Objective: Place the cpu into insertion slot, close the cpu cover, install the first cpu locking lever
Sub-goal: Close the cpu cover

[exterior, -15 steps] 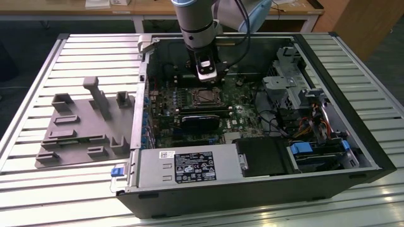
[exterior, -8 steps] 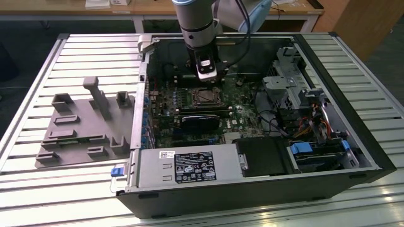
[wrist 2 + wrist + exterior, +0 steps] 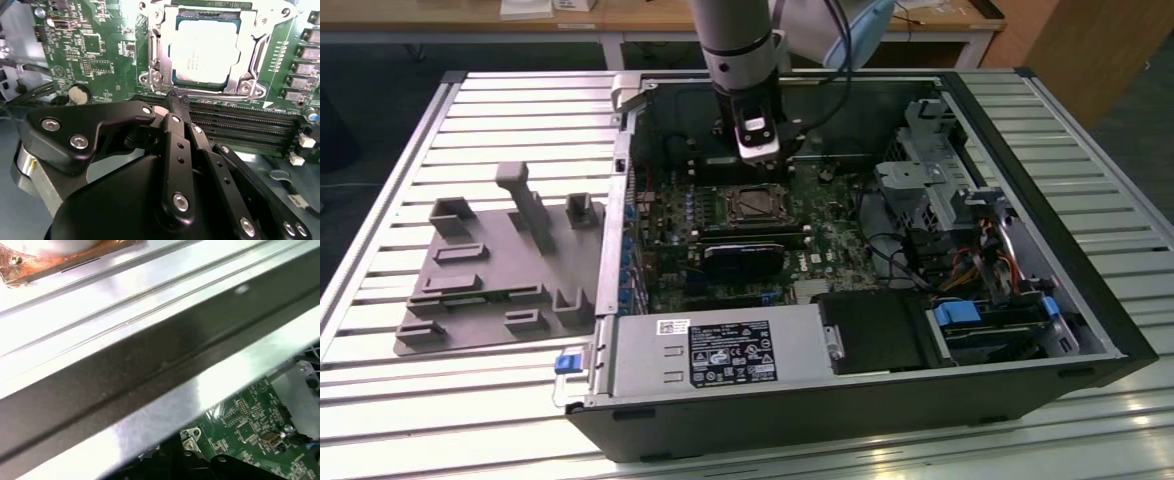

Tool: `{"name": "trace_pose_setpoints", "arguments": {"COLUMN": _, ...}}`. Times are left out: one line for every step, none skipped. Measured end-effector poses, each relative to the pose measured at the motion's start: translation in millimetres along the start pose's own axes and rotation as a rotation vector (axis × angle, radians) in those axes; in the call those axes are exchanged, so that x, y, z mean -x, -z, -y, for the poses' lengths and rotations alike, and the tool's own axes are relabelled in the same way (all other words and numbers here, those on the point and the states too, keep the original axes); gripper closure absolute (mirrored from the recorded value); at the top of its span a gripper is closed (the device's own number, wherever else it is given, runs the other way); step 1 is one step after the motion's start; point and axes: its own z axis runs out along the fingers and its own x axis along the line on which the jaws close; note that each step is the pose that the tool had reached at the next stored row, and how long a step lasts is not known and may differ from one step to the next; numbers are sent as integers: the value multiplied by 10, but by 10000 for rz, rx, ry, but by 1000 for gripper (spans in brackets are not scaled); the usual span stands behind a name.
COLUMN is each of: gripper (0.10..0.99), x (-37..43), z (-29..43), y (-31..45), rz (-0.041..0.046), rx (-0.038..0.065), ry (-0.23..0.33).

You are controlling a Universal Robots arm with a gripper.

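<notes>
In the second wrist view the cpu (image 3: 205,47) lies flat, silver face up, in the insertion slot (image 3: 758,204) on the green board. The cpu cover (image 3: 159,55) is a silver frame lying down around the chip, whose face shows through its window. My gripper (image 3: 176,101) hangs just beside the socket, over the long memory slots, its black fingers (image 3: 172,145) shut together with nothing between them. In the exterior view the gripper (image 3: 763,158) stands inside the open computer case, just behind the socket.
The case walls (image 3: 620,200) ring the board. A black card (image 3: 750,250) lies in front of the socket, and a power supply (image 3: 720,350) sits nearer still. Drive cages and cables (image 3: 947,200) fill the exterior view's right. A grey fixture plate (image 3: 494,270) lies outside at its left.
</notes>
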Motion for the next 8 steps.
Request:
{"name": "trace_pose_setpoints", "arguments": {"gripper": 984, "x": 4, "z": -4, "y": 21, "rz": 10, "rx": -17, "ry": -2}}
{"name": "trace_pose_setpoints", "arguments": {"gripper": 984, "x": 8, "z": -8, "y": 43, "rz": 20, "rx": -34, "ry": -5}}
{"name": "trace_pose_setpoints", "arguments": {"gripper": 984, "x": 11, "z": -11, "y": 60, "rz": 28, "rx": -47, "ry": -6}}
{"name": "trace_pose_setpoints", "arguments": {"gripper": 984, "x": 14, "z": -13, "y": 75, "rz": 35, "rx": -58, "ry": -8}}
{"name": "trace_pose_setpoints", "arguments": {"gripper": 984, "x": 15, "z": -15, "y": 86, "rz": 42, "rx": -70, "ry": -11}}
{"name": "trace_pose_setpoints", "arguments": {"gripper": 984, "x": 16, "z": -17, "y": 92, "rz": 46, "rx": -78, "ry": -13}}
{"name": "trace_pose_setpoints", "arguments": {"gripper": 984, "x": 17, "z": -17, "y": 91, "rz": 47, "rx": -76, "ry": -16}}
{"name": "trace_pose_setpoints", "arguments": {"gripper": 984, "x": 17, "z": -17, "y": 92, "rz": 47, "rx": -77, "ry": -16}}
